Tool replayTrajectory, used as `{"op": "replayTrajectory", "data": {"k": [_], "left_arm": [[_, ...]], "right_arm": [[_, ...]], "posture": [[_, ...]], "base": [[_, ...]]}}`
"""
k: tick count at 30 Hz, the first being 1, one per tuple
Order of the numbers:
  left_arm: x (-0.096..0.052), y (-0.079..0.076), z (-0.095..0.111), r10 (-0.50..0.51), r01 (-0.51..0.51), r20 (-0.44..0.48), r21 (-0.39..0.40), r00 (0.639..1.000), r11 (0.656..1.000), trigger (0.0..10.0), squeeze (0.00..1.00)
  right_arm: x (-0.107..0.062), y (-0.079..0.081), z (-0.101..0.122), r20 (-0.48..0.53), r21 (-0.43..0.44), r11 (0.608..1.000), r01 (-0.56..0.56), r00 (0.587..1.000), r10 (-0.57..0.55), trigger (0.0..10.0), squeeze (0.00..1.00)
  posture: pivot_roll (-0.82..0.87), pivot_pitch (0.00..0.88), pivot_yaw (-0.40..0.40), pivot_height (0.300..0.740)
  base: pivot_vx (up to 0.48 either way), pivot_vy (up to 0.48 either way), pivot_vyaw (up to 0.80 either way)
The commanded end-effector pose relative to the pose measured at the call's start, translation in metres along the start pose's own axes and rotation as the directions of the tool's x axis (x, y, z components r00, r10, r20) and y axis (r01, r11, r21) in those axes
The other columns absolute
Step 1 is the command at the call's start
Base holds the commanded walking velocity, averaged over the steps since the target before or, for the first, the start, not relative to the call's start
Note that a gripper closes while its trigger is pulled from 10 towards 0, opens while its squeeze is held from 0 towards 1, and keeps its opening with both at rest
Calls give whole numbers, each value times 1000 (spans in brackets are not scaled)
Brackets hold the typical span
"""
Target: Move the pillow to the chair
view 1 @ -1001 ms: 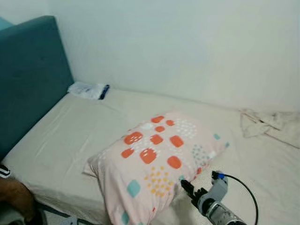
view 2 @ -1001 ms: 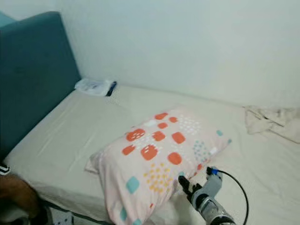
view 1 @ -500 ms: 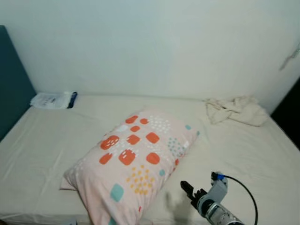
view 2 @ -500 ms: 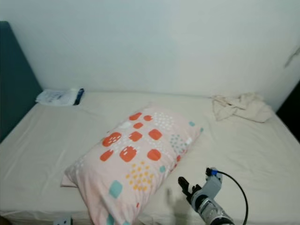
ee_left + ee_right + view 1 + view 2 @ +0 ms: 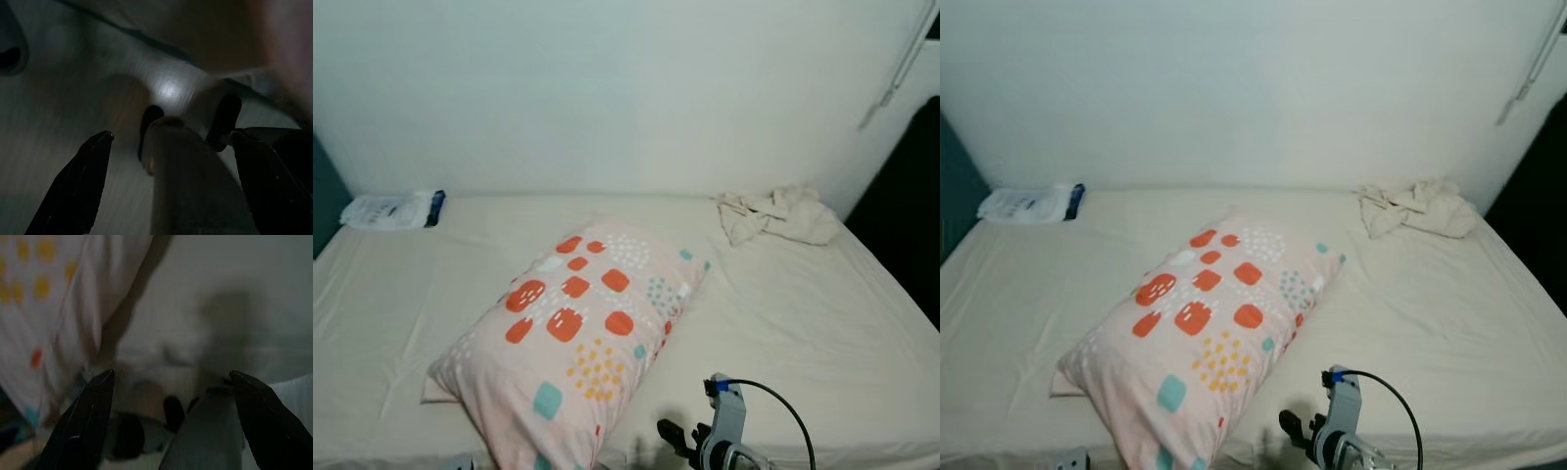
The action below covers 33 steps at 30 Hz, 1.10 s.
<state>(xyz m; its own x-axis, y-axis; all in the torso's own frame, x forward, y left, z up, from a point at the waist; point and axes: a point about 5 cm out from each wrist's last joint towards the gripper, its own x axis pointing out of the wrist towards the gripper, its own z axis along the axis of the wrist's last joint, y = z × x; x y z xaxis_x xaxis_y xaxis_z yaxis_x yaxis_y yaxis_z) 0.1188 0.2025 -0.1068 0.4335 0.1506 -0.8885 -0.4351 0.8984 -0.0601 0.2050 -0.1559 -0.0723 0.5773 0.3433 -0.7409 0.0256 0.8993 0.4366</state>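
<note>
Right gripper (image 5: 171,426) low at the bed's near edge, 6 o'clock in the head view, black fingers (image 5: 83,426) spread wide, released, nothing between them. Right wrist view: blurred; orange- and yellow-spotted fabric sits beside one finger, pale sheet ahead.

Left gripper (image 5: 168,188) in its dark wrist view: fingers also spread apart, released, holding nothing. What lies beyond them is too dim to identify.

Pale pink rectangular pillow with orange, yellow and teal patches (image 5: 573,338) lies flat on the beige-sheeted bed (image 5: 803,313), diagonal from 7 to 1 o'clock, just beside the right gripper at its 10 o'clock, not touching as far as I can tell.

Crumpled cream cloth (image 5: 773,213) at 2 o'clock by the white wall (image 5: 626,88). White plastic packet with dark end (image 5: 391,209) at 10 o'clock, well apart from the pillow.
</note>
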Motion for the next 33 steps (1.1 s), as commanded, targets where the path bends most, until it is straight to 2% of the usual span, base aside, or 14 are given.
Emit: {"op": "replayTrajectory", "data": {"k": [1, 7, 8, 11, 13, 15, 18, 22, 25, 26, 28, 29, 32, 33], "left_arm": [[-1, 0, -6, 5, -5, -20, -3, 1000, 1000, 10000, 0], [-1, 0, -8, 7, -7, -26, -4, 1000, 1000, 10000, 0], [-1, 0, -9, 8, -8, -28, -4, 1000, 1000, 10000, 0], [-1, 1, -9, 10, -10, -30, -4, 1000, 1000, 10000, 0], [-1, 1, -9, 13, -13, -31, -5, 999, 1000, 10000, 0], [-1, 1, -9, 13, -13, -31, -5, 999, 1000, 10000, 0], [-1, 0, -8, 12, -12, -29, -4, 1000, 1000, 10000, 0], [0, -6, -1, -8, 8, -4, -20, 1000, 1000, 10000, 0], [0, -5, -2, -23, 23, -6, 21, 1000, 1000, 10000, 0], [0, -2, -3, -20, 21, -13, 49, 1000, 999, 10000, 0], [-1, 0, -4, -17, 18, -16, 58, 1000, 998, 10000, 0], [-1, 7, -2, 0, 1, -13, 58, 1000, 998, 10000, 0], [-1, 18, 4, 25, -25, 11, -7, 1000, 1000, 10000, 0], [-2, 22, 4, 35, -35, 10, 1, 999, 999, 10000, 0]], "right_arm": [[0, 1, -3, -11, -15, 1000, -1, 1000, 1, 10000, 0], [-2, -4, -1, 0, -25, 1000, 11, 1000, -11, 10000, 0], [-3, -6, -3, -16, -78, 997, 24, 1000, -25, 10000, 0], [-4, -9, -5, -32, -118, 992, 38, 999, -42, 10000, 0], [-5, -13, -7, -47, -189, 980, 63, 996, -73, 10000, 0], [-6, -13, -6, -41, -200, 977, 70, 996, -80, 10000, 0], [-5, -13, 0, -14, -183, 980, 80, 996, -84, 10000, 0], [-4, -12, 14, 27, -169, 981, 91, 996, -87, 10000, 0], [-3, -10, 23, 64, -150, 984, 96, 994, -88, 10000, 0], [-2, -7, 27, 87, -131, 987, 96, 993, -85, 10000, 0], [-1, -6, 28, 97, -119, 988, 96, 992, -85, 10000, 0], [0, -2, 30, 117, -81, 992, 92, 990, -82, 10000, 0], [4, 7, 34, 135, -75, 995, 66, 989, -55, 10000, 0], [6, 12, 37, 145, -75, 996, 47, 989, -35, 10000, 0]], "posture": [[-43, 28, -45, 740], [-46, 28, -46, 740], [-45, 28, -46, 740], [-45, 28, -46, 740], [-42, 28, -47, 740], [-41, 28, -47, 740], [-36, 33, -47, 740], [-28, 70, -39, 740], [-27, 90, -30, 740], [-21, 94, -32, 740], [-21, 94, -32, 740], [-4, 84, -38, 740], [-2, 81, -54, 740], [7, 65, -57, 740]], "base": [[0, 0, 0], [0, 0, 0], [0, 0, 0], [0, 0, 0], [0, 0, 203], [0, 0, 484], [0, 0, 673], [0, 0, 0], [0, 0, 0], [0, 0, 0], [0, 0, 0], [0, 0, 0], [0, 0, 0], [0, 0, 0]]}}
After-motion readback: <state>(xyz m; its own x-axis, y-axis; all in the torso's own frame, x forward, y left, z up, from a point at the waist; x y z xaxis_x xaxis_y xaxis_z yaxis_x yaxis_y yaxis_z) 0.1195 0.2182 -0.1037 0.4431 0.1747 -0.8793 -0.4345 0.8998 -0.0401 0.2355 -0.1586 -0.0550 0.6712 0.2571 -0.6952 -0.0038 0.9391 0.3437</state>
